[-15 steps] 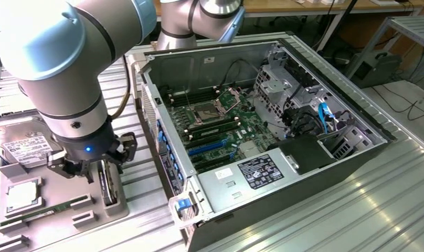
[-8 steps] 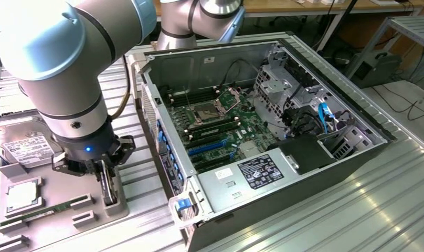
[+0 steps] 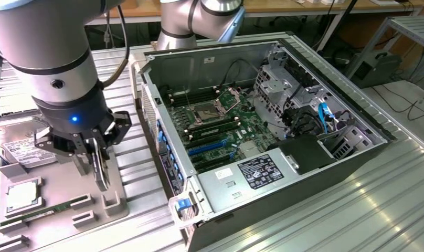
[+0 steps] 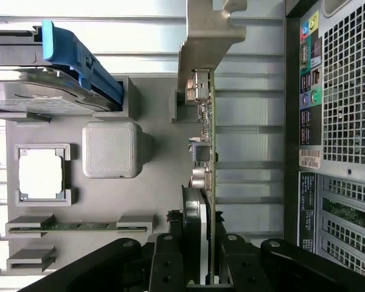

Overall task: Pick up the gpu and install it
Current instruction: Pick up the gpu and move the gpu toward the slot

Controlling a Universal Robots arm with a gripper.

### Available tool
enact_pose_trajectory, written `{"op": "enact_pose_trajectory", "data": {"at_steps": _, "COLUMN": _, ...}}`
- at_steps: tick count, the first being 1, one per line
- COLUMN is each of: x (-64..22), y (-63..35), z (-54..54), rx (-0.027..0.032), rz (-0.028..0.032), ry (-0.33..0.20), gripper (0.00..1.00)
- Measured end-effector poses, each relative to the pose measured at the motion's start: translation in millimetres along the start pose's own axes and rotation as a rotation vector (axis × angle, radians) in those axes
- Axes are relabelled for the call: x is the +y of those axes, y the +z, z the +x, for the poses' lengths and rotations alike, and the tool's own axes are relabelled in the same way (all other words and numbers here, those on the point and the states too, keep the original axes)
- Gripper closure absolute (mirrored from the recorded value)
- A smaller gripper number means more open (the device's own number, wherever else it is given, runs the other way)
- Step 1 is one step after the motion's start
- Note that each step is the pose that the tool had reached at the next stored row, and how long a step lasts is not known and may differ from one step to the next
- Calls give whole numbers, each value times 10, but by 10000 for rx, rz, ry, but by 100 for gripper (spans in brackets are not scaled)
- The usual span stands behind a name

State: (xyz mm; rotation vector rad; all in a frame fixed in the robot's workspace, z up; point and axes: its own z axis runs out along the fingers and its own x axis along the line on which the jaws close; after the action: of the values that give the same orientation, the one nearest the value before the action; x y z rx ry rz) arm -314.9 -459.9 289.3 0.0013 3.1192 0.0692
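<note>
- The claw (image 4: 198, 243) is closed on the gpu (image 4: 202, 152), with one finger on each face of the card.
- The gpu hangs from the claw, clear of the holders of the grey tray (image 4: 152, 188), on the tabletop (image 3: 338, 210) beside the open computer case (image 3: 191, 68).
- I judge the step in hand is the pick-up; the installing is not yet begun.
- A lift calls for a straight pull out of the tray's holders, without tilting.
</note>
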Motion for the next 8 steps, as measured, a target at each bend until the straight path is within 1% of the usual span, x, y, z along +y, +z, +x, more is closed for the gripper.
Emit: {"op": "enact_pose_trajectory", "data": {"at_steps": 8, "x": 5, "y": -105, "z": -2, "rx": 0, "rz": -3, "ry": 0, "gripper": 72}}
